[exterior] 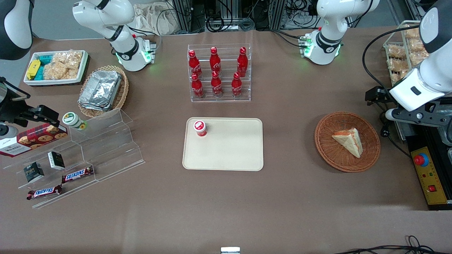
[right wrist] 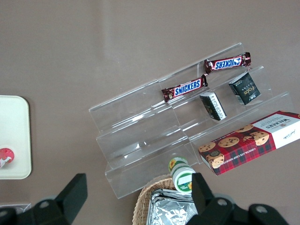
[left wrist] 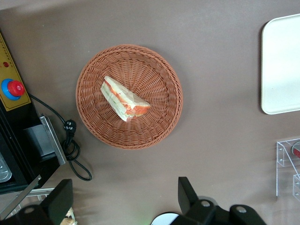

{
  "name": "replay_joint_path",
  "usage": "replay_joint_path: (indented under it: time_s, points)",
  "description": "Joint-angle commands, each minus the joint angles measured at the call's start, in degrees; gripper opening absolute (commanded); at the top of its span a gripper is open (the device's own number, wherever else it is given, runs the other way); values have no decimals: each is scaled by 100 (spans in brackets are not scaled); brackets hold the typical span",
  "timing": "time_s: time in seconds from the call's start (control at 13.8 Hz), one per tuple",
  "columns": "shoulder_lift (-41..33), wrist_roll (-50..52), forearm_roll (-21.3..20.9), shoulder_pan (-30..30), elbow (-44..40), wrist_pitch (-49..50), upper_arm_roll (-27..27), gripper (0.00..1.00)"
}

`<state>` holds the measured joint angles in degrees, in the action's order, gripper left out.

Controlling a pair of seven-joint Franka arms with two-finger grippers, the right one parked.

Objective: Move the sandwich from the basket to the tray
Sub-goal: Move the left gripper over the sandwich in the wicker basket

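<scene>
The sandwich (exterior: 349,139) is a pale wedge with an orange-red stripe. It lies in the round reddish-brown wicker basket (exterior: 326,148) toward the working arm's end of the table. Both also show in the left wrist view: the sandwich (left wrist: 124,98) and the basket (left wrist: 159,70). The cream tray (exterior: 229,151) lies flat at the table's middle, and its corner shows in the left wrist view (left wrist: 281,65). My left gripper (exterior: 376,96) hangs above the table, a little farther from the front camera than the basket. It is open and empty (left wrist: 124,200).
A red-lidded cup (exterior: 200,127) stands on the tray. A rack of red bottles (exterior: 219,74) stands farther back. A clear stepped shelf (exterior: 88,155) holds snacks toward the parked arm's end. A yellow control box (exterior: 429,176) and a black cable (left wrist: 70,145) lie beside the basket.
</scene>
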<state>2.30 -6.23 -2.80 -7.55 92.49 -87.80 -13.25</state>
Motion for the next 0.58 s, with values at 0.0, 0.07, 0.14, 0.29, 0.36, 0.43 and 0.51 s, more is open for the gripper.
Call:
replay_joint_path:
  time_s: [0.0, 0.07, 0.14, 0.29, 0.36, 0.43, 0.51]
  points:
    - [68, -9, -19, 96, -109, 106, 95, 100]
    - [138, -27, 7, 87, -170, 106, 103, 100]
    - [191, 8, 16, 70, -327, 175, 103, 100]
    - [262, 461, -19, 69, -137, 167, 191, 100]
    - [253, 1022, 77, 70, -22, 63, 278, 100]
    - [227, 1367, 95, 61, 127, -60, 349, 100]
    - [166, 1449, 95, 35, 390, -305, 419, 100]
